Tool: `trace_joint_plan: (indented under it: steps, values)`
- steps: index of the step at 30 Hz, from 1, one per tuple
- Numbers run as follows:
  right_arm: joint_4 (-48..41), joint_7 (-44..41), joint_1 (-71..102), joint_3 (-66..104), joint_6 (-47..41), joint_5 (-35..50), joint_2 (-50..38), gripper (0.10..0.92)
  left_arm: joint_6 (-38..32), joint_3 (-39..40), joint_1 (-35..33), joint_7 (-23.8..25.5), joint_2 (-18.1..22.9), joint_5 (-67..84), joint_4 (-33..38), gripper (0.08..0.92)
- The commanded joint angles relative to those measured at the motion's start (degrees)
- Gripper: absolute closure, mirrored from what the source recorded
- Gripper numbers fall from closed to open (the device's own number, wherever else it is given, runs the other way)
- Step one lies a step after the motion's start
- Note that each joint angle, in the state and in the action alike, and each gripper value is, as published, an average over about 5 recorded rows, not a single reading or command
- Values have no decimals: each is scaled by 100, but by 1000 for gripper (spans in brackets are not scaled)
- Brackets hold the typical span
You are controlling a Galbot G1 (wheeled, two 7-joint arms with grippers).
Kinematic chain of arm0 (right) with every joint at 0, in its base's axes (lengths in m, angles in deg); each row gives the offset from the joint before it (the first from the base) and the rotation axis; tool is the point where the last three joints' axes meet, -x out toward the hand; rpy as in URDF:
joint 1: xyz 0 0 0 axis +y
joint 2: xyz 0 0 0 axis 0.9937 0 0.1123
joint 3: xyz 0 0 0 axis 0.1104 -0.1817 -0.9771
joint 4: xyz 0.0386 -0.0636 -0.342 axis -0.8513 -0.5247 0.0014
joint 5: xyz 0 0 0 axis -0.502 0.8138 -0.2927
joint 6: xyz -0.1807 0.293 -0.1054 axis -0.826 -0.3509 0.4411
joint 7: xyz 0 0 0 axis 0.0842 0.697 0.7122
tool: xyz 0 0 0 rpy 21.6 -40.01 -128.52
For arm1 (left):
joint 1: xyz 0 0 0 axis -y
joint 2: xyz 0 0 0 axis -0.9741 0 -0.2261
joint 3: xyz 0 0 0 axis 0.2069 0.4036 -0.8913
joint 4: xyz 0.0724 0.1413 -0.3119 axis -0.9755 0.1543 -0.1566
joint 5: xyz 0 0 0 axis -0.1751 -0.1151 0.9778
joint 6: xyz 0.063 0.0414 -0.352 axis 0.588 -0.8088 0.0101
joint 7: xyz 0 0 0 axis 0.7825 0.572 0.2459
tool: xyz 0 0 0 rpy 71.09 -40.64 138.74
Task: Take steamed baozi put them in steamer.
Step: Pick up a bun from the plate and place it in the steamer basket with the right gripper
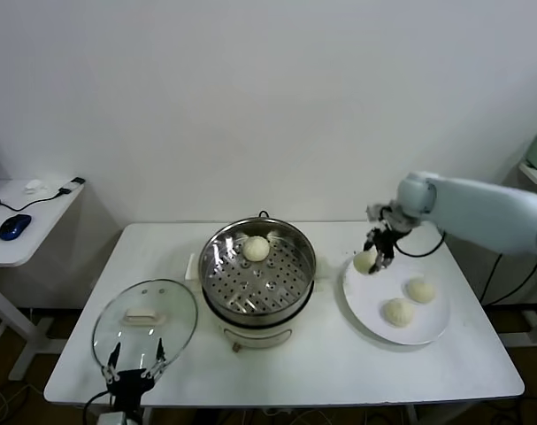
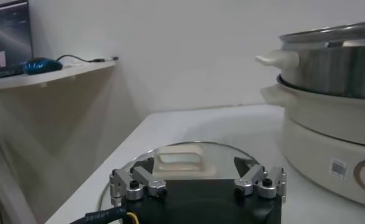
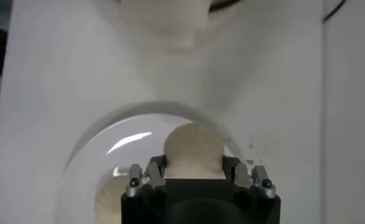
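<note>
The steamer [image 1: 217, 282] stands mid-table with one baozi [image 1: 256, 249] on its perforated tray. My right gripper [image 1: 377, 257] is shut on a second baozi [image 1: 365, 262] at the far left edge of the white plate [image 1: 427, 331]. In the right wrist view that baozi [image 3: 193, 146] sits between the fingers of the right gripper [image 3: 194, 169], over the plate [image 3: 103, 143]. Two more baozi [image 1: 420, 289] [image 1: 398, 312] lie on the plate. My left gripper [image 1: 135, 365] is open and empty at the table's front left, by the near rim of the glass lid.
The glass lid [image 1: 145, 320] with a white handle lies flat left of the steamer; it also shows in the left wrist view [image 2: 179, 159], with the steamer [image 2: 334, 67] beside it. A side desk [image 1: 20, 232] with a blue mouse stands at the far left.
</note>
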Motion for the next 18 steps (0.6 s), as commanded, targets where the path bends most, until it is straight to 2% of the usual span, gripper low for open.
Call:
trace_joint_plan:
  steps: [1, 4, 7, 12, 18]
  values:
    - [1569, 492, -2166, -573, -812, 2316, 945, 406, 7, 48, -10, 0, -30, -5, 36, 177]
    - [1775, 943, -1922, -202, -1177, 2837, 1554, 406, 10, 104, -17, 4, -61, -7, 82, 177]
    - [1645, 1263, -1483, 33, -1387, 3013, 2138, 406, 8, 142, -21, 7, -76, -13, 130, 177]
    - [1188, 1584, -643, 29, -1555, 2829, 2803, 406, -49, 198, -54, -15, -83, -46, 133, 177]
    - [450, 1786, 204, 67, -1635, 2276, 3144, 406, -89, 229, -96, -46, -42, -78, 117, 177]
